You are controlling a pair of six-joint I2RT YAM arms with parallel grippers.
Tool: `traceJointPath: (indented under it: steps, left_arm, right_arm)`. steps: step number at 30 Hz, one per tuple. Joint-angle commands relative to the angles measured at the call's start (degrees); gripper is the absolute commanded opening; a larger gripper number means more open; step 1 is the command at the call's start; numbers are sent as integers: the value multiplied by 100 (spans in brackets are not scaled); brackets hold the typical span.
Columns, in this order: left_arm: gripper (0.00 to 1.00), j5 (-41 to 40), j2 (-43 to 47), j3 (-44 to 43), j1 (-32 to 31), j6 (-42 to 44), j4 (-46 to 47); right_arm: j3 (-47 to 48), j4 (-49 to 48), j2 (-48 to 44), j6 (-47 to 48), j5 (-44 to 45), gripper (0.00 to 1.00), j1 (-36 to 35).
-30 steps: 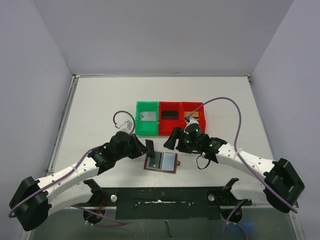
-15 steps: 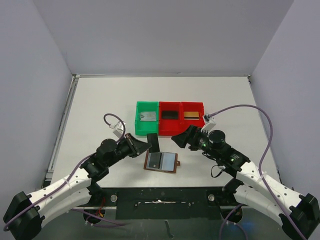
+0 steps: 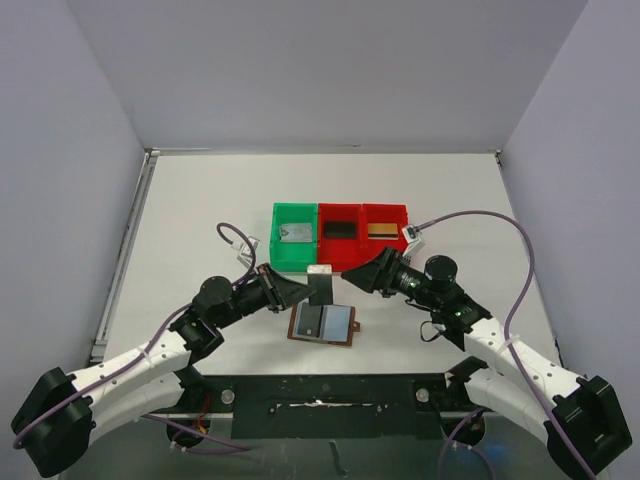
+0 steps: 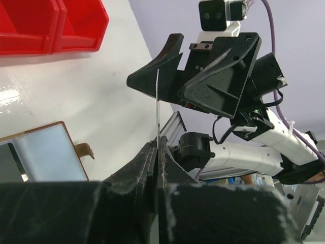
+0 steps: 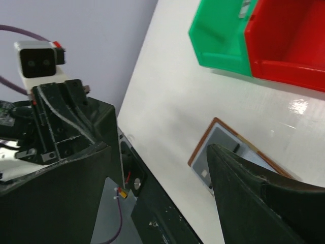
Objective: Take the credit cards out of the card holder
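While the left gripper (image 3: 300,293) clamps a black credit card (image 3: 320,288) upright just past the open card holder (image 3: 325,323), which lies on the table (image 3: 200,220) near the bins (image 3: 341,262), the right gripper (image 3: 349,277) spreads its fingers just short of the card's far edge.

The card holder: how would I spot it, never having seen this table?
Find the row of three bins, one green and two red, on the white table. Just on their near side lies the card holder, opened flat. It alone is brown-edged, with pale blue-grey panels inside.
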State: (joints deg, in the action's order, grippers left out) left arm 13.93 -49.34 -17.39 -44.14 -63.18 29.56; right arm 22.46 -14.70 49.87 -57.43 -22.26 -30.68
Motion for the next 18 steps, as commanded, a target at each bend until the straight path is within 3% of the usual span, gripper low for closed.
traceJointPath:
  steps: [1, 18]
  left_arm:
    - [0, 311, -59, -136, 37, -146, 906]
    - [0, 714, -348, -201, 54, -256, 1414]
  right_arm:
    - [21, -1350, 146, -247, -812, 77, 18]
    - [247, -2399, 997, -435, -1498, 44, -347]
